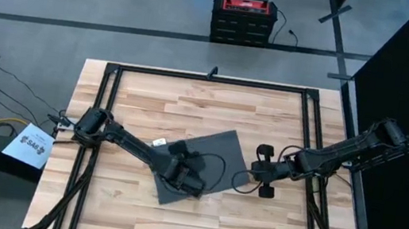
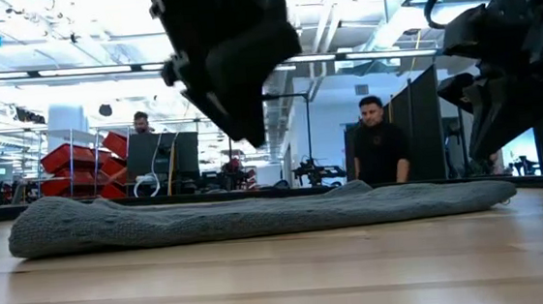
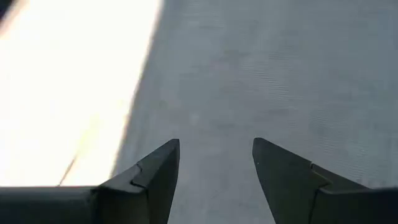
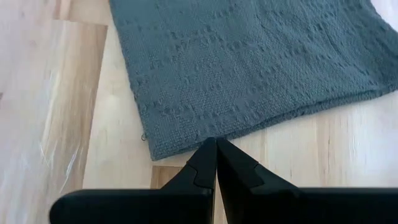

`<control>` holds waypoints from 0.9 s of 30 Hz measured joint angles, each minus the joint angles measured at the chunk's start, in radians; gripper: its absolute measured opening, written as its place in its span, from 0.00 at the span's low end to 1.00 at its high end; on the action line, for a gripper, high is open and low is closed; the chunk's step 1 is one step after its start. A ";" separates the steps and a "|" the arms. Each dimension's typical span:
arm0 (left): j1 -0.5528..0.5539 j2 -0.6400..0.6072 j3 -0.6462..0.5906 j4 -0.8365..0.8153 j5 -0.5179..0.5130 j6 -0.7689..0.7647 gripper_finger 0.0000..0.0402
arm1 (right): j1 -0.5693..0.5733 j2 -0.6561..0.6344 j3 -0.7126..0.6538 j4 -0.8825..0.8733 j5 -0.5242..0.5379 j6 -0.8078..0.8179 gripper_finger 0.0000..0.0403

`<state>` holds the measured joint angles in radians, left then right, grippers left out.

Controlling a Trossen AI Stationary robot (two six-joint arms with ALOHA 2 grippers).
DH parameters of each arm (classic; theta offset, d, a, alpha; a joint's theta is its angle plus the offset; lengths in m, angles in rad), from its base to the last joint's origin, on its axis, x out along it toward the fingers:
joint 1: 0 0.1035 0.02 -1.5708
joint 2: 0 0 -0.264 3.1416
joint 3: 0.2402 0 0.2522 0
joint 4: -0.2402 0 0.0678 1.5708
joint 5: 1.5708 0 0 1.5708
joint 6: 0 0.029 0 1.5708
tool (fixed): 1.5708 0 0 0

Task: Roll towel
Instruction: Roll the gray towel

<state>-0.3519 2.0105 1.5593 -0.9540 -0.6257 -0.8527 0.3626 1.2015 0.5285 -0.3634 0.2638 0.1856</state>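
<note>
On the wooden table (image 1: 284, 118), the towel (image 1: 211, 154) lies flat beneath the parted, empty left gripper (image 1: 189, 178), while the right gripper (image 1: 247, 171) waits pinched together, with two people behind.

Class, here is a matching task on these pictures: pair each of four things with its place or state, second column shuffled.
Things:
1. towel
2. left gripper
3. right gripper
4. red and black case

Places or states:
A. fingers shut, over bare wood just off the towel's edge
B. on the floor beyond the table
C. lying flat on the table, not yet rolled
D. fingers open, right above the grey cloth

Pairs: 1-C, 2-D, 3-A, 4-B
</note>
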 joint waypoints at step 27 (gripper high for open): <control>0.099 -0.020 -0.333 0.209 0.233 0.280 0.00 | 0.059 0.000 0.000 -0.012 0.000 0.017 0.00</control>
<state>-0.2530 1.9900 1.2259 -0.7451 -0.3930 -0.5724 0.4213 1.2015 0.5285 -0.3759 0.2643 0.2024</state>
